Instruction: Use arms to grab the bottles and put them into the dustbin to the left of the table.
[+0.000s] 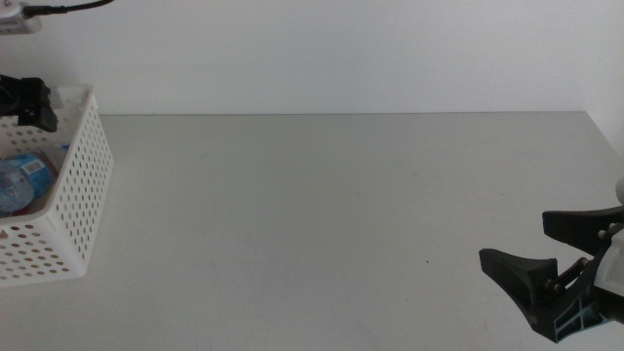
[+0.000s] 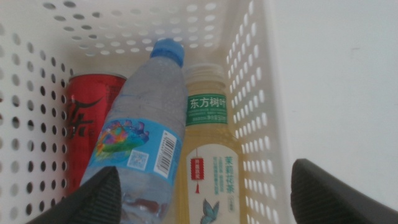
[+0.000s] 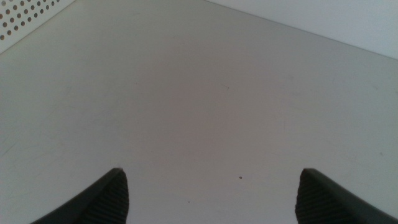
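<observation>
Spanning pale grey table (image 1: 322, 214), white wall (image 1: 341, 54), dustbin (image 1: 83, 185) at left

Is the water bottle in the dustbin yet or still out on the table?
In. The water bottle lies inside the dustbin, between the red can and the yellow-liquid bottle.

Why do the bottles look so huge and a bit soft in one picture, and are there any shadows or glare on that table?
Left wrist view: the camera hangs close over the dustbin, so the water bottle, yellow-liquid bottle and red can fill the frame, slightly soft. Middle view: even, flat light on the table, no glare, hardly any shadow. Right wrist view: the right pincer tips are dark and blurred.
</observation>
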